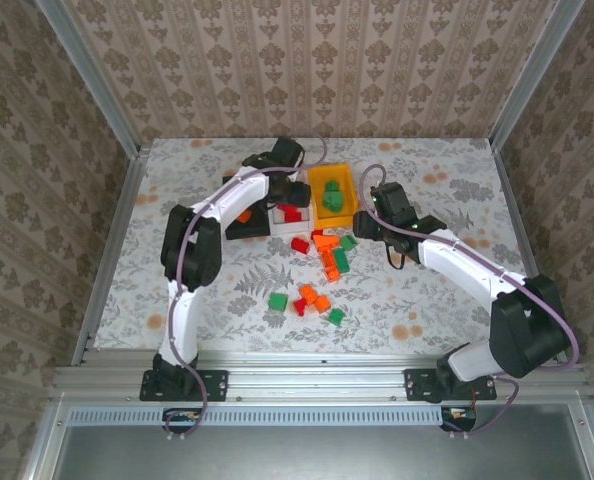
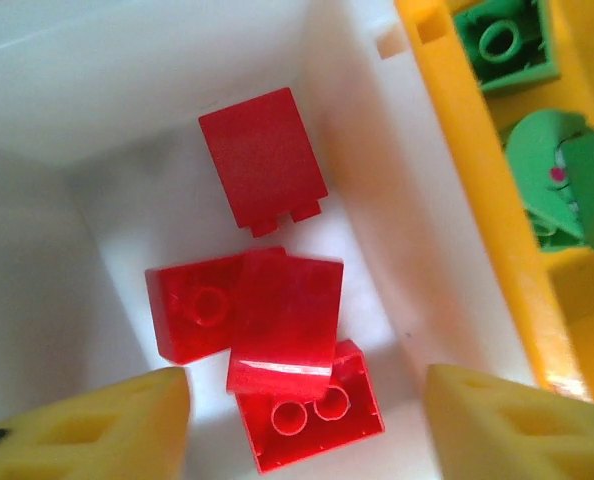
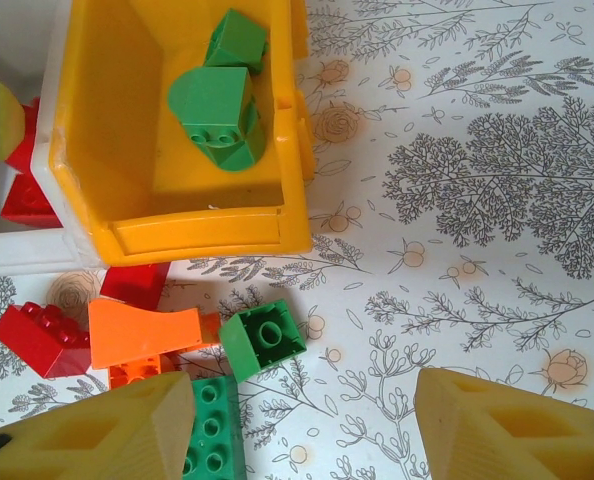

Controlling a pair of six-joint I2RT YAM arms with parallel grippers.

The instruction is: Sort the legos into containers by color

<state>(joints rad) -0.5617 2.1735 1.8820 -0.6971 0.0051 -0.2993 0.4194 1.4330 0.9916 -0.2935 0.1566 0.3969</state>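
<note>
Our left tool (image 2: pixel 305 388) hangs released over the white bin (image 2: pixel 377 200), with nothing between its yellow fingers (image 2: pixel 87 430). Four red bricks (image 2: pixel 282 325) lie on the bin floor below it. Our right tool (image 3: pixel 307 390) is spread too and empty, poised above the surface (image 3: pixel 497 180) just in front of the yellow bin (image 3: pixel 207 235), which holds the green pieces (image 3: pixel 217 110). The other bricks lie loose on the surface in the overhead view: a cluster (image 1: pixel 329 252) just in front of the bins and a smaller scatter (image 1: pixel 312 300) nearer the arm bases.

We judge these bricks light, rigid and slick-sided. They should not crush, but they could squirt out of a skewed pinch. We would take the small green brick (image 3: pixel 262 343) across two flat opposite walls, low down, not over the studs. It is crowded. The orange sloped piece (image 3: pixel 142 333) touches or all but touches its left side, a longer green brick (image 3: pixel 212 430) lies just beside it toward the finger, and the yellow bin's front wall is near. The black bin (image 1: pixel 245 228) sits left of the white one, beside our left arm.
</note>
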